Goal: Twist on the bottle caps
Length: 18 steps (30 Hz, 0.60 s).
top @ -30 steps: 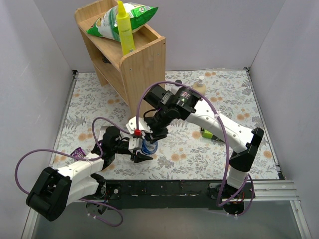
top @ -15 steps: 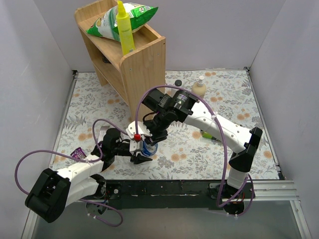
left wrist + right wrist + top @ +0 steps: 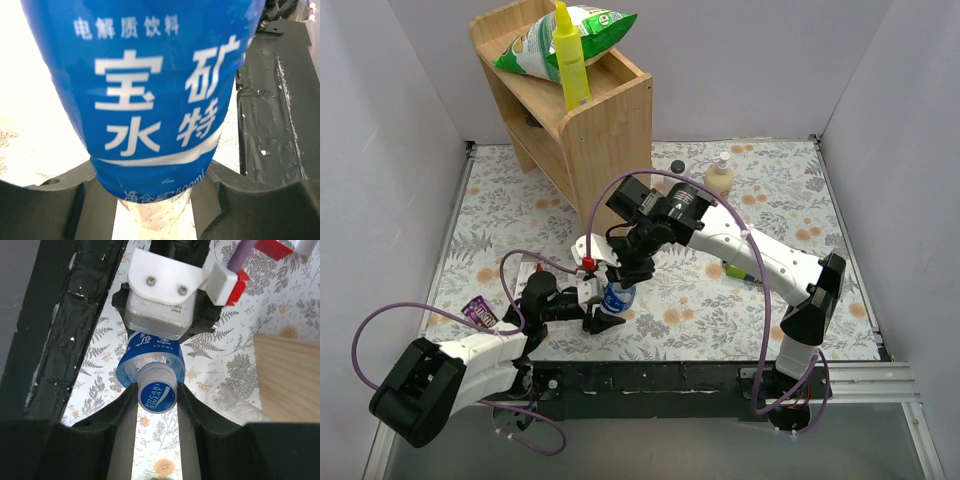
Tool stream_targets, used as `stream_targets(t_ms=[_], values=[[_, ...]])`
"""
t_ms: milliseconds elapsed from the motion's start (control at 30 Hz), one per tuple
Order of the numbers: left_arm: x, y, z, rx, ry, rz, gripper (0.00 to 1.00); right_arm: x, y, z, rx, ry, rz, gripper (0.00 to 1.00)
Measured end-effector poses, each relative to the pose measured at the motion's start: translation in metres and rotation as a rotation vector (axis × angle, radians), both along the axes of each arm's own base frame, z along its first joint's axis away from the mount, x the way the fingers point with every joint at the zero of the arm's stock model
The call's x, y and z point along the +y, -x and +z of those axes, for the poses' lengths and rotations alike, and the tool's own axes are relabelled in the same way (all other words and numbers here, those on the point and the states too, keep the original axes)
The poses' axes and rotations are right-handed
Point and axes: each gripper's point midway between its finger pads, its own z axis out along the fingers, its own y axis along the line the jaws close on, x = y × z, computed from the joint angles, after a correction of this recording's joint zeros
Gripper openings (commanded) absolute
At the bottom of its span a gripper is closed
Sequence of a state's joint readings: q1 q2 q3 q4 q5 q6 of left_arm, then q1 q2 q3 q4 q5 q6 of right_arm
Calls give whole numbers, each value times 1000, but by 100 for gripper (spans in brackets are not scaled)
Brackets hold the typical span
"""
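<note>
The blue-label bottle (image 3: 617,298) stands tilted near the front middle of the mat. My left gripper (image 3: 603,312) is shut on its body; its label (image 3: 150,75) fills the left wrist view, between the jaws of that gripper (image 3: 155,200). My right gripper (image 3: 625,277) reaches down from above and is shut on the blue and whitish cap (image 3: 157,395) sitting on the bottle's neck (image 3: 150,371); both fingers (image 3: 117,420) touch its sides. The plain clear bottle (image 3: 235,407) lies on the mat by the shelf foot (image 3: 583,245). The second cap is not in view.
A wooden shelf (image 3: 605,120) stands at the back left, with a green bag (image 3: 570,35) and a yellow bottle (image 3: 570,60) on top. A cream pump bottle (image 3: 721,175) and a dark-capped bottle (image 3: 677,166) stand at the back. A green object (image 3: 735,270) lies right of the grippers, a purple packet (image 3: 478,311) at the left.
My left gripper has shifted slightly with the blue-label bottle in it. My right gripper has come down a little over the bottle's top and stays on the cap.
</note>
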State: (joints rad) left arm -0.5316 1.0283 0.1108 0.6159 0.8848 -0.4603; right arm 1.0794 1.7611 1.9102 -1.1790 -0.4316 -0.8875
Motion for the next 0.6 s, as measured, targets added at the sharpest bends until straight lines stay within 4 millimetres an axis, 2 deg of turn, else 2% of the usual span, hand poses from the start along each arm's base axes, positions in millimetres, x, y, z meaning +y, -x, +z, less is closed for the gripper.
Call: stream_targets(t_ms=[333, 600], values=[[6, -1, -9, -18, 3, 50, 0, 1, -2, -9, 112, 55, -159, 24], [6, -3, -6, -15, 22, 64, 0, 1, -7, -10, 128, 77, -267, 24]])
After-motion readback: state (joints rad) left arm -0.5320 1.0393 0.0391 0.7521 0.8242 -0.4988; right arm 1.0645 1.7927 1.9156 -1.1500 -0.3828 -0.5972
